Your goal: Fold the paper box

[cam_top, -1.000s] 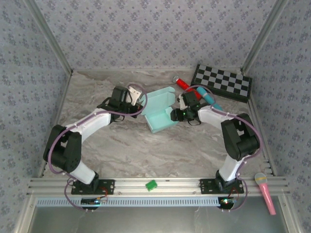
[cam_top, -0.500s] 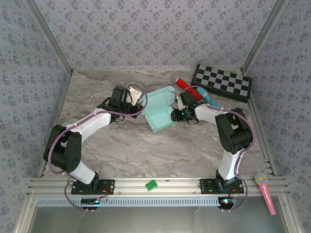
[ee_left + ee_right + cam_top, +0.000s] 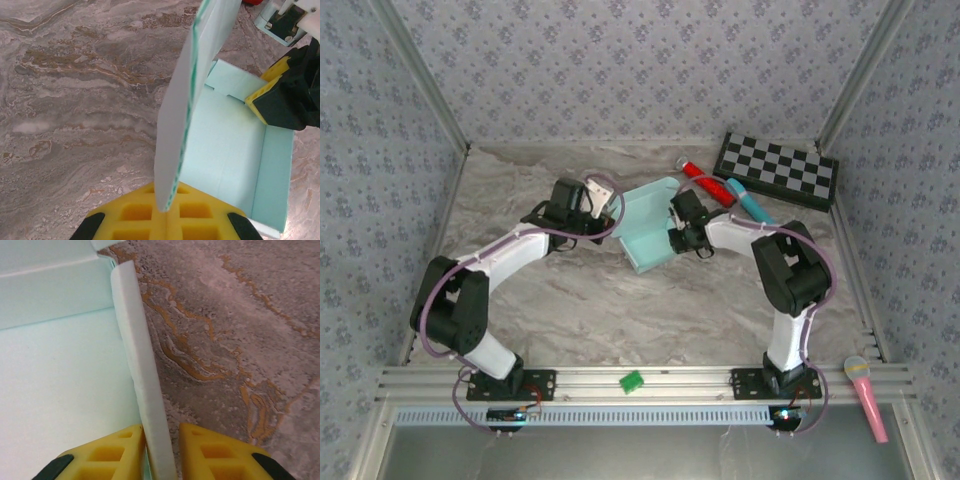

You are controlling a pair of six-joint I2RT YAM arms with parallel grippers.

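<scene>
The paper box (image 3: pixel 645 238) is pale sky-blue card, lying open-topped in the middle of the marble table. My left gripper (image 3: pixel 608 208) is shut on its raised left flap (image 3: pixel 182 100), whose edge runs down between the yellow pads (image 3: pixel 167 202). The box floor (image 3: pixel 225 150) lies to the right of that flap. My right gripper (image 3: pixel 673 232) sits at the box's right side and straddles the upright right wall (image 3: pixel 137 355). One right pad (image 3: pixel 127 442) touches the wall and the other stands a little off it. The right gripper (image 3: pixel 280 97) also appears beyond the box in the left wrist view.
A checkerboard (image 3: pixel 777 170) lies at the back right, with a red object (image 3: pixel 702 177) and a blue marker (image 3: pixel 750 205) beside it. A green block (image 3: pixel 632 381) rests on the front rail and a pink microphone (image 3: pixel 865 395) lies at the right front. Patterned walls enclose three sides.
My right gripper has moved left onto the box's right wall and its jaws have narrowed around it. The left gripper has kept its hold on the flap.
</scene>
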